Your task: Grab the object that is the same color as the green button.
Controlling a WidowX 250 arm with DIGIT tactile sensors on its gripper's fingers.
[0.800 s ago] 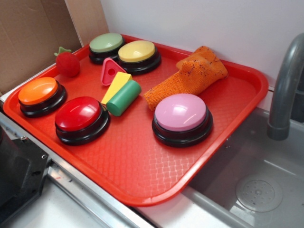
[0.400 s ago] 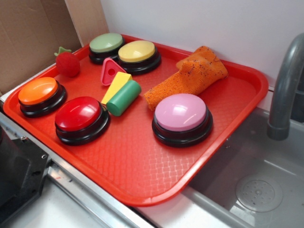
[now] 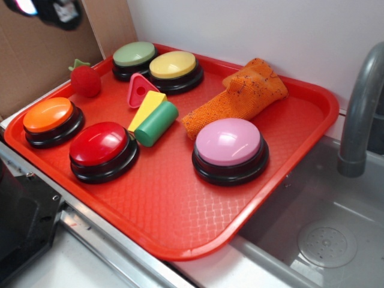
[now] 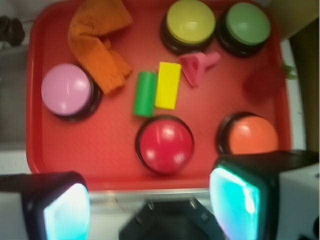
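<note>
The green cylinder block (image 3: 156,123) lies on its side near the middle of the red tray (image 3: 180,222), touching a yellow wedge block (image 3: 146,110). It also shows in the wrist view (image 4: 145,93). The green button (image 3: 134,55) stands at the tray's far left corner, and also shows in the wrist view (image 4: 247,24). My gripper (image 4: 150,205) hangs high above the tray's near edge, open and empty, far from the cylinder. Only a blurred dark part of it (image 3: 57,11) shows at the top left of the exterior view.
On the tray are a yellow button (image 3: 173,66), orange button (image 3: 48,116), red button (image 3: 99,145), pink button (image 3: 228,143), pink triangle block (image 3: 138,90), orange cloth (image 3: 243,96) and a toy strawberry (image 3: 85,80). A sink (image 3: 324,240) with a grey faucet (image 3: 360,114) lies to the right.
The gripper has come into the exterior view at the top left, where it was absent before. The objects on the tray have not moved.
</note>
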